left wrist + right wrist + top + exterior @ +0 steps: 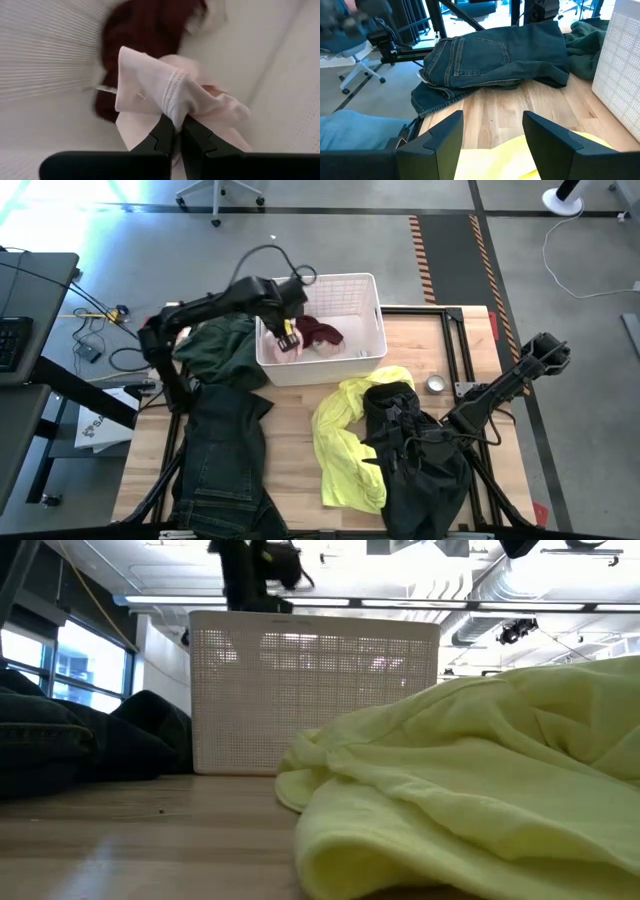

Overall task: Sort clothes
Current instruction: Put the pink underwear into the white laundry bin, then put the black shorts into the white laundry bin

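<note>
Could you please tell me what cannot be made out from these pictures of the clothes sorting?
- Basket contents: in the low view the lattice wall hides them.
- Jeans: the high view's bottom edge cuts off the lower part.
- Maroon piece: blurred in the left wrist view, partly behind the pink piece pinched by the left gripper.
- Black garment: the right arm crosses it in the high view; the right gripper itself is open.

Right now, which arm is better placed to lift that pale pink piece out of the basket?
The left. Its gripper is already inside the white basket, shut on the pale pink piece. The right gripper hangs open over the yellow shirt, away from the basket.
</note>
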You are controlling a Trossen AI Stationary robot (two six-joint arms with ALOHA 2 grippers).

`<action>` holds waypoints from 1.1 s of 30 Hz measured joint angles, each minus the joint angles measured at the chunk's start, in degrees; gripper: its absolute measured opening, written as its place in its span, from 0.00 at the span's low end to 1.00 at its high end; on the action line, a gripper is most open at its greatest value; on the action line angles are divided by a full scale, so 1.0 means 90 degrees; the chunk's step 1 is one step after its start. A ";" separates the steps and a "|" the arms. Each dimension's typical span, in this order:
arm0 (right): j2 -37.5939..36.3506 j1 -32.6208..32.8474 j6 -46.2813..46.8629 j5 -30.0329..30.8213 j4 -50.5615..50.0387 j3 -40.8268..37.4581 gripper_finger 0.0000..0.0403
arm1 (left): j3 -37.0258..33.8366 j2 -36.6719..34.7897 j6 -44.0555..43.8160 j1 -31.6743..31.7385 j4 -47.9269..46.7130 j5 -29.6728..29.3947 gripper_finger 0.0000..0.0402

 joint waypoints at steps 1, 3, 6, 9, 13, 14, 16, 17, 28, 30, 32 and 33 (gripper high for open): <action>-0.0001 0.0000 0.0001 -0.0001 0.0001 0.0000 0.51 | -0.0014 0.0119 0.0086 -0.0004 -0.0021 0.0126 0.03; -0.0001 0.0002 0.0001 0.0000 0.0001 0.0001 0.51 | -0.0013 0.0359 0.0198 -0.0013 -0.0049 0.0292 0.03; -0.0001 0.0002 0.0001 0.0000 0.0000 0.0001 0.51 | -0.0013 0.0668 0.0256 -0.0009 0.0012 0.0312 0.03; -0.0001 0.0002 0.0001 0.0001 0.0000 0.0001 0.51 | -0.0013 0.0924 0.0280 -0.0005 0.0060 0.0291 0.03; -0.0001 0.0002 0.0001 0.0002 -0.0010 0.0001 0.51 | -0.0013 0.1253 0.0293 -0.0008 0.0075 0.0247 0.04; 0.0001 0.0002 0.0001 0.0002 -0.0024 0.0001 0.51 | -0.0013 0.1306 0.0255 -0.0010 0.0097 0.0193 0.05; 0.0000 0.0002 -0.0001 0.0002 -0.0038 0.0001 0.51 | -0.0013 0.1424 0.0171 -0.0010 0.0110 0.0129 0.08; -0.0001 0.0002 0.0001 0.0002 -0.0042 0.0001 0.51 | -0.0013 0.1469 0.0158 -0.0006 0.0122 0.0122 0.11; -0.0001 0.0002 -0.0005 0.0005 -0.0138 0.0000 0.51 | 0.0114 0.1406 0.0058 -0.0010 -0.0008 0.0041 0.41; 0.0001 0.0002 -0.0006 0.0005 -0.0149 0.0000 0.51 | 0.0194 0.1243 -0.0061 -0.0032 -0.0072 0.0024 0.42; -0.0001 0.0002 -0.0004 0.0006 -0.0148 -0.0001 0.51 | 0.0244 0.1024 -0.0151 -0.0076 -0.0085 0.0012 0.42; -0.0001 0.0002 -0.0005 0.0007 -0.0149 0.0000 0.51 | 0.0249 0.0891 -0.0176 -0.0115 -0.0083 0.0007 0.42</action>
